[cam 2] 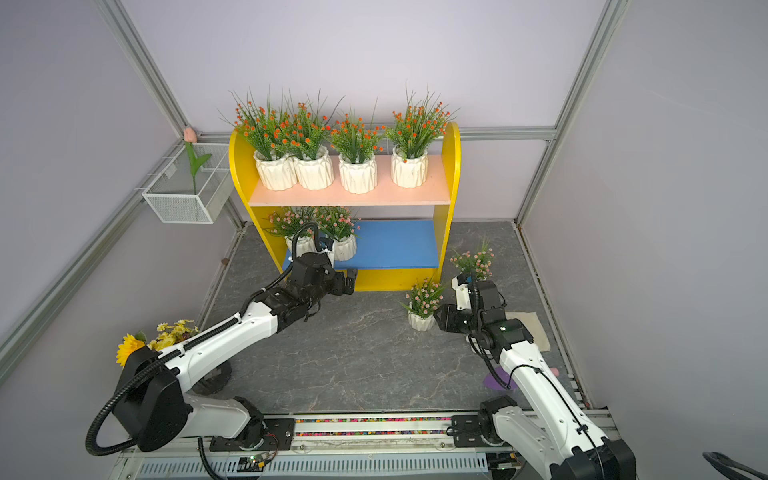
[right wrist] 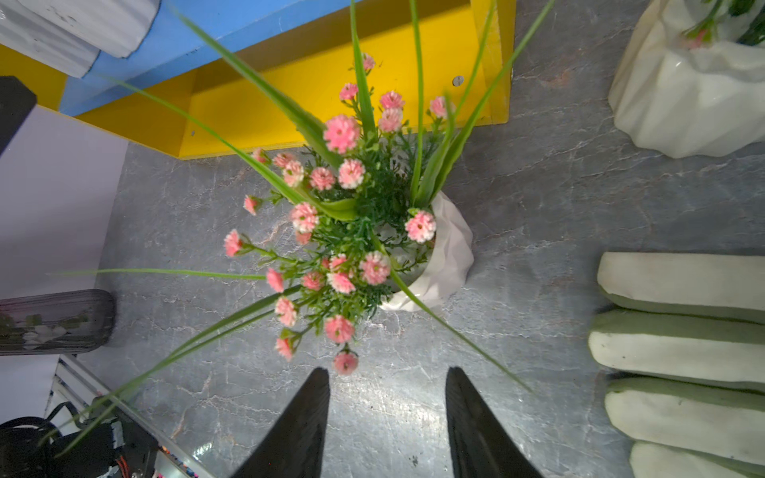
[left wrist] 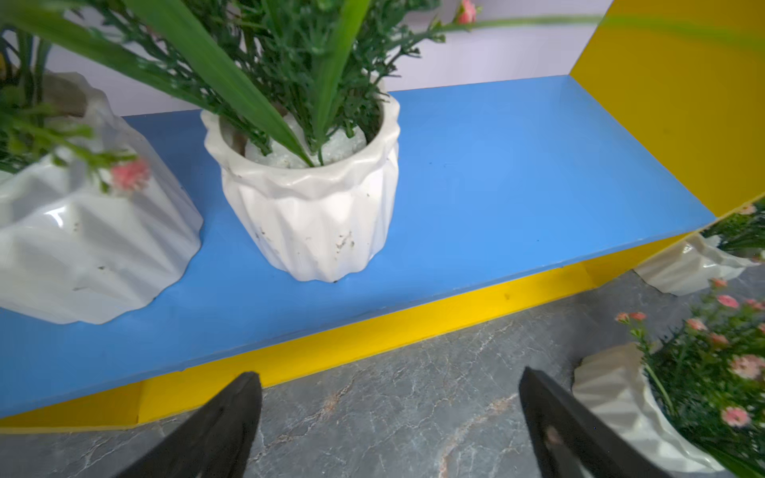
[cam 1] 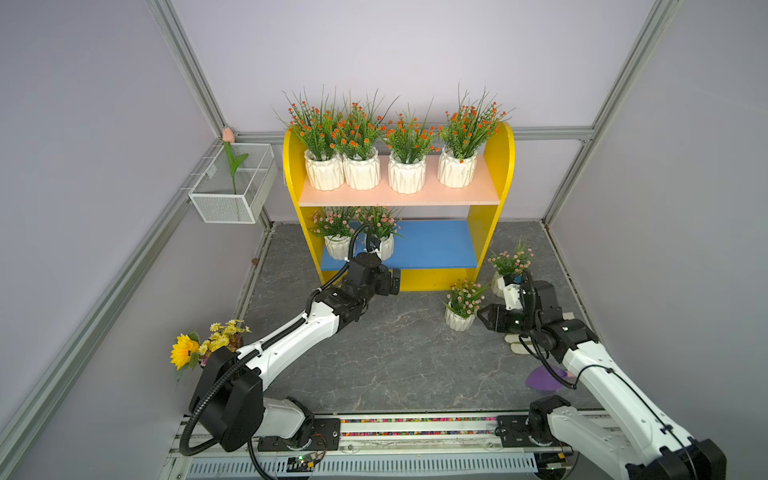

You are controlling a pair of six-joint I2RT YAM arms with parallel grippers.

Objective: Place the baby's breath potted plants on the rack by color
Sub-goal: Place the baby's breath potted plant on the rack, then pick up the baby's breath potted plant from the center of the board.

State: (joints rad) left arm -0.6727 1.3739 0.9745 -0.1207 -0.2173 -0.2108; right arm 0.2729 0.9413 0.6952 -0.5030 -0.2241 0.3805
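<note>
The rack holds several orange baby's breath potted plants on its peach upper board. Two pink ones stand at the left of the blue lower board. My left gripper is open and empty, just in front of that board, short of the nearer pot. Two more pink plants stand on the floor right of the rack. My right gripper is open beside the nearer one, its fingers apart over bare floor.
A white wire basket with a pink tulip hangs on the left wall. A sunflower bouquet stands behind the left arm. A white glove and a purple object lie under the right arm. The right half of the blue board is bare.
</note>
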